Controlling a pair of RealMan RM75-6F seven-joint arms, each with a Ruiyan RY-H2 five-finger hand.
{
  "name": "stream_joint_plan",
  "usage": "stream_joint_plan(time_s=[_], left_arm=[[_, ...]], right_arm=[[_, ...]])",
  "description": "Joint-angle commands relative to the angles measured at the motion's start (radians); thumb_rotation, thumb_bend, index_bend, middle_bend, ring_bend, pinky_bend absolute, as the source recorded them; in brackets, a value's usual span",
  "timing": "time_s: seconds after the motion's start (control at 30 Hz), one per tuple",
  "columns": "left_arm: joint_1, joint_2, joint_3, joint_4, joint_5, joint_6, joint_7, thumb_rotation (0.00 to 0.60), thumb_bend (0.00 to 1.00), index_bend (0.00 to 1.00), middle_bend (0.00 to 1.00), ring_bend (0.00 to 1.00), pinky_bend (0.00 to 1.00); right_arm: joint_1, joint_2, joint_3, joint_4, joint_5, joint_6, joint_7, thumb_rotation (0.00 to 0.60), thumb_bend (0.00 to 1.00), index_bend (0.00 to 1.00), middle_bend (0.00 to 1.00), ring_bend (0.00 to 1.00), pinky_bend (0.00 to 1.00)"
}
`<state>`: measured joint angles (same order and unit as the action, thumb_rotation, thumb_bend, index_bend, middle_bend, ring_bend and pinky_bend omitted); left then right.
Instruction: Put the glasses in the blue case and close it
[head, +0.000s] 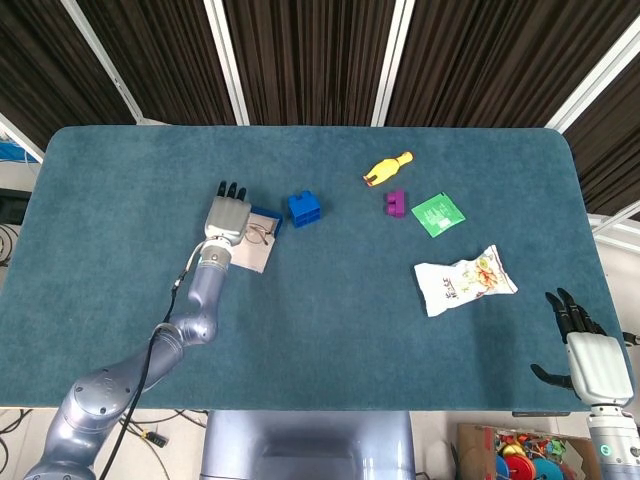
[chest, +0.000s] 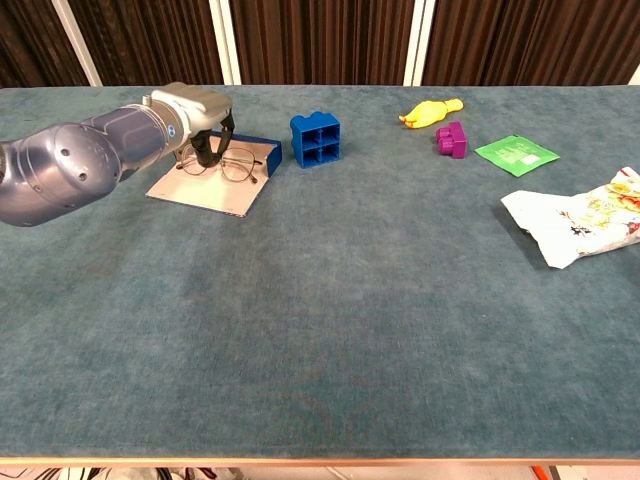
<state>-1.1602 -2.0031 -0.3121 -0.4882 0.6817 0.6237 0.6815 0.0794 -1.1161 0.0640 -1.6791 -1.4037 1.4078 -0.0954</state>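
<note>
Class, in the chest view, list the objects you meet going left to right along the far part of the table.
Open blue glasses case → blue building block → yellow rubber toy → purple block → green packet → white snack bag.
</note>
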Motion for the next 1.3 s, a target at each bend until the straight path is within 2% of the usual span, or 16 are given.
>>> stream_joint_plan(time_s=[0.03, 0.33, 0.4, 0.47, 0.57, 0.67, 0.73, 0.87, 0.93, 1.07, 1.17, 1.27, 1.3], left_arm=[[-0.004, -0.008, -0.011, 0.015, -0.006, -0.006, 0.01, 0.6, 0.45, 0.56, 0.12, 0.0, 0.0], [-0.02, -0.028, -0.039, 0.052, 0.0, -0.017, 0.019, 0.6, 0.44, 0.54, 0.12, 0.0, 0.0], [-0.021, -0.034, -0.044, 0.058, 0.002, -0.022, 0.019, 0.6, 0.41, 0.51, 0.12, 0.0, 0.0], [-0.019, -0.039, -0.048, 0.065, 0.001, -0.028, 0.026, 0.6, 0.35, 0.43, 0.11, 0.0, 0.0], [-0.015, -0.042, -0.054, 0.066, -0.009, -0.034, 0.055, 0.6, 0.3, 0.26, 0.08, 0.0, 0.0], [-0.013, -0.039, -0.067, 0.049, -0.034, -0.029, 0.097, 0.6, 0.3, 0.16, 0.07, 0.0, 0.0], [-0.011, -0.032, -0.075, 0.027, -0.045, -0.013, 0.114, 0.6, 0.3, 0.13, 0.07, 0.0, 0.0], [0.004, 0.008, -0.083, -0.076, -0.039, 0.045, 0.124, 0.6, 0.3, 0.1, 0.07, 0.0, 0.0], [0.025, 0.046, -0.075, -0.166, -0.017, 0.1, 0.123, 0.6, 0.3, 0.09, 0.07, 0.0, 0.0], [0.09, 0.146, -0.039, -0.382, 0.038, 0.223, 0.135, 0.6, 0.3, 0.09, 0.07, 0.0, 0.0], [0.169, 0.262, 0.006, -0.601, 0.069, 0.339, 0.172, 0.6, 0.3, 0.08, 0.07, 0.0, 0.0], [0.222, 0.343, 0.035, -0.748, 0.065, 0.399, 0.198, 0.6, 0.3, 0.06, 0.07, 0.0, 0.01], [0.237, 0.361, 0.042, -0.781, 0.068, 0.409, 0.188, 0.6, 0.3, 0.05, 0.07, 0.0, 0.04]], right_arm=[[0.0, 0.0, 0.0, 0.0, -0.001, 0.0, -0.001, 0.6, 0.07, 0.02, 0.0, 0.15, 0.32], [0.0, -0.001, 0.001, -0.001, 0.004, -0.001, -0.003, 0.6, 0.08, 0.02, 0.0, 0.15, 0.32], [0.0, -0.001, 0.001, -0.001, 0.005, -0.001, -0.004, 0.6, 0.08, 0.02, 0.0, 0.15, 0.32], [0.0, 0.0, 0.002, -0.002, 0.006, -0.001, -0.004, 0.6, 0.08, 0.02, 0.0, 0.15, 0.32], [-0.001, 0.001, 0.002, -0.004, 0.009, -0.001, -0.003, 0.6, 0.08, 0.02, 0.0, 0.15, 0.32], [0.0, 0.001, 0.002, -0.005, 0.01, -0.003, -0.003, 0.6, 0.08, 0.02, 0.0, 0.15, 0.32], [0.0, 0.001, 0.002, -0.005, 0.009, -0.003, -0.002, 0.6, 0.08, 0.02, 0.0, 0.15, 0.32], [-0.002, 0.001, 0.002, -0.005, 0.004, 0.003, 0.001, 0.6, 0.08, 0.02, 0.0, 0.15, 0.32], [-0.002, 0.002, 0.002, -0.006, 0.004, 0.002, 0.004, 0.6, 0.08, 0.02, 0.0, 0.15, 0.32], [-0.001, 0.003, 0.0, -0.008, 0.002, -0.001, 0.009, 0.6, 0.08, 0.02, 0.0, 0.15, 0.32], [-0.002, 0.004, -0.001, -0.011, 0.002, -0.002, 0.01, 0.6, 0.08, 0.02, 0.0, 0.15, 0.32], [-0.003, 0.005, 0.0, -0.012, 0.004, 0.001, 0.009, 0.6, 0.08, 0.02, 0.0, 0.15, 0.32], [-0.003, 0.005, 0.001, -0.013, 0.006, 0.0, 0.01, 0.6, 0.09, 0.02, 0.0, 0.15, 0.32]])
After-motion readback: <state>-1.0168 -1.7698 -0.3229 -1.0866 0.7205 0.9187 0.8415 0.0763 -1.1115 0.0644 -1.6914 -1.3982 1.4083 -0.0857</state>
